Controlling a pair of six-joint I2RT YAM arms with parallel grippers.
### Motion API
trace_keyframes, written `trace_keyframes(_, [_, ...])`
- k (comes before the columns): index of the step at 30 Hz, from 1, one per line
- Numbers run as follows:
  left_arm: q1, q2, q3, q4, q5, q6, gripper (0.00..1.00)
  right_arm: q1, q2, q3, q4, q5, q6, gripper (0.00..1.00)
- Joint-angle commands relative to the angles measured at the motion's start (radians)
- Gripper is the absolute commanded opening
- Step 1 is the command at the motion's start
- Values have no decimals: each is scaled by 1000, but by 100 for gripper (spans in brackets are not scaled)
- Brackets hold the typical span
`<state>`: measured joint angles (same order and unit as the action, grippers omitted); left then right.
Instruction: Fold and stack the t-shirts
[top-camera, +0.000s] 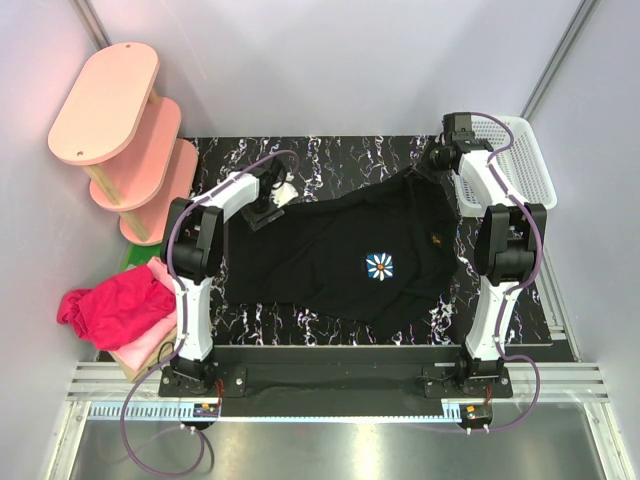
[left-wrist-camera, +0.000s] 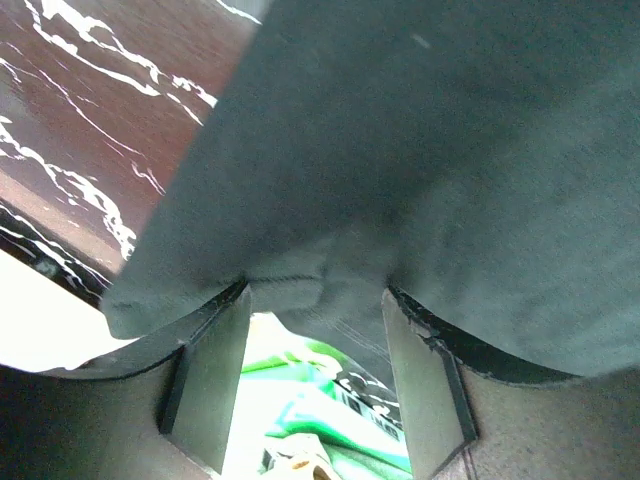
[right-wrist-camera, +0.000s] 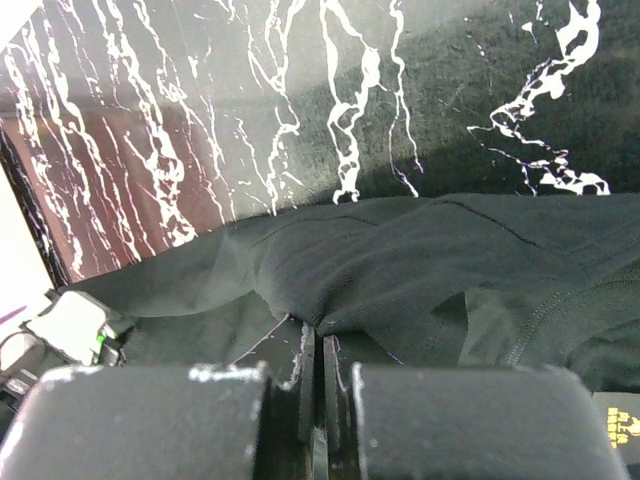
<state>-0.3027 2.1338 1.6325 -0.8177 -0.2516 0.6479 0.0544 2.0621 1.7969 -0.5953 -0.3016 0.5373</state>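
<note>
From above, the black t-shirt (top-camera: 330, 255) lies spread and face-up on the table (top-camera: 330, 160), its daisy print (top-camera: 379, 265) showing, with no fold in it yet. The left gripper (top-camera: 262, 210) is at its far left corner and the right gripper (top-camera: 437, 162) at its far right corner, near the white basket (top-camera: 540, 150). Off the table's left edge the other t-shirts (top-camera: 115, 305) – magenta, pink and tan – sit in a loose, crumpled heap. Nothing folded or stacked is visible, so the task looks to be near its start.

In the left wrist view, the gripper's two fingers (left-wrist-camera: 215, 370) stand partway apart. The shirt's hem is bunched across the gap at their tips, with more cloth draped over them. The jaws do not look closed on it, and whether the tips bear on the hem at all cannot be told.

In the right wrist view, the right gripper (right-wrist-camera: 320, 345) has its jaws pressed together, with a ridge of the black cloth pinched at the tips. This corner looks secured.

Judged from this, the work is at taking hold of the first shirt's far edge – one corner is gripped and the other is only being taken. Every fold, the heap's shirts and the stacking remain to be done.
</note>
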Motion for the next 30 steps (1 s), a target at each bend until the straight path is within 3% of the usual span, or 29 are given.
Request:
trace_keyframes(1, [22,24,61,12,5,19,60,-4,-19,-13,29,-16,-23,0])
trace_keyframes(13, [62,71,49,6,25,35,55,-4,-25,-7,31,-7,-22,0])
trace_keyframes(21, [68,44,49,6,26,58,28,-4,-26,-13,31,-5,-22,0])
trace_keyframes(30, [66,20,72,-3,18,70,27,-2,-30,-8,31,-7,-22,0])
